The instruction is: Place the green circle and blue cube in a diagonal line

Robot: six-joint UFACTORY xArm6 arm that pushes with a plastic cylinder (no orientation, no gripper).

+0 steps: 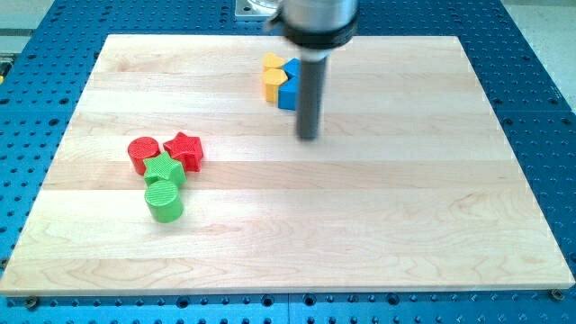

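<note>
The desk [378, 225] carries two clusters. We have no jaws, only a rod; my tip [309, 137] is moving fast just right of the blue cube [290, 85] at far centre, holding nothing. The green circle [164, 200] sits right against the green star, near left. We should circle behind the cube and push gently, keeping the yellow block [273, 79] undisturbed.

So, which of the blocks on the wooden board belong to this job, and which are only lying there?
For the job:
green circle block
blue cube block, partly hidden behind the rod
my tip, just below the blue cube in the view

Just lying about:
red circle block
red star block
green star block
yellow block
wooden board
</note>
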